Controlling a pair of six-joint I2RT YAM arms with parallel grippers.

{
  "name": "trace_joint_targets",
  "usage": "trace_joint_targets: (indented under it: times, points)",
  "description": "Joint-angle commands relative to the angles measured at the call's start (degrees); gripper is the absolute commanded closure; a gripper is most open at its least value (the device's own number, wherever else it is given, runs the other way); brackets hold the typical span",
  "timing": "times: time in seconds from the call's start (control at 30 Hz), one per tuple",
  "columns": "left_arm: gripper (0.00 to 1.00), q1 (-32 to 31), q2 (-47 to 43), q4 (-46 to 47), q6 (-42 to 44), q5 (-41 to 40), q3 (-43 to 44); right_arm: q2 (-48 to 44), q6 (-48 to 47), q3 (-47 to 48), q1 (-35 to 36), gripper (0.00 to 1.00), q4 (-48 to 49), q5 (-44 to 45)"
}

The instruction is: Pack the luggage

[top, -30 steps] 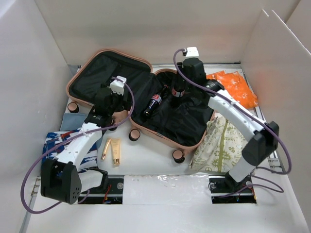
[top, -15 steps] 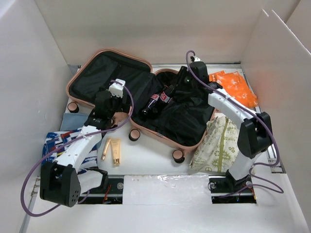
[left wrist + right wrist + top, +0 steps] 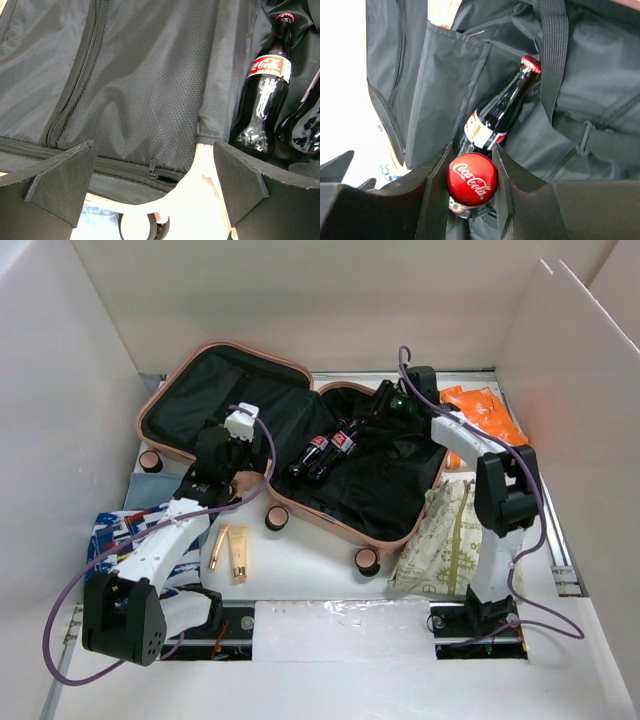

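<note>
Right pincer (image 3: 471, 152) clamped on cola bottle (image 3: 471, 182) in luggage (image 3: 230, 347), arm stretched forward; left pincer (image 3: 155, 150) wide apart.

The upper-left half of the suitcase (image 3: 200, 390) is bare lining, open from above. Only the left gripper (image 3: 154, 150), jaws wide, hangs over its near rim. In the right half a cola bottle (image 3: 312, 453) lies beside the hinge. A second bottle (image 3: 343, 438) lies next to it, its cap clamped by the right gripper (image 3: 471, 167). The lining at centre right is free. Gold tubes (image 3: 230, 548) and a patterned bag (image 3: 450, 540) crowd the near rim.
</note>
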Motion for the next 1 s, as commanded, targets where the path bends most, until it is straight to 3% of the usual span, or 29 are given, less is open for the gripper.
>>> trace_joint_targets:
  times: [0.0,0.27,0.43,0.67,0.83,0.97]
  points:
    - [0.0,-0.22,0.1,1.4,0.63,0.49,1.19,3.76,-8.46,3.06,1.59,1.0,-6.81,-2.87]
    - [0.0,-0.22,0.1,1.4,0.63,0.49,1.19,11.5,-11.45,8.16,-1.47,1.0,-11.99,-2.78]
    - [0.0,-0.22,0.62,1.4,1.15,1.01,1.19,15.9,-19.18,12.2,-3.33,1.0,-19.81,-2.0]
    - [0.0,-0.22,1.15,1.4,1.15,1.54,1.71,18.61,-17.43,12.81,-0.52,1.0,-17.45,-3.13]
    - [0.0,-0.22,1.15,1.4,1.15,1.54,1.71,21.61,-19.27,15.8,-0.52,1.0,-19.81,0.89]
    - [0.0,-0.22,1.15,0.88,1.15,1.54,1.71,25.29,-24.8,23.35,0.01,0.99,-29.11,6.71]
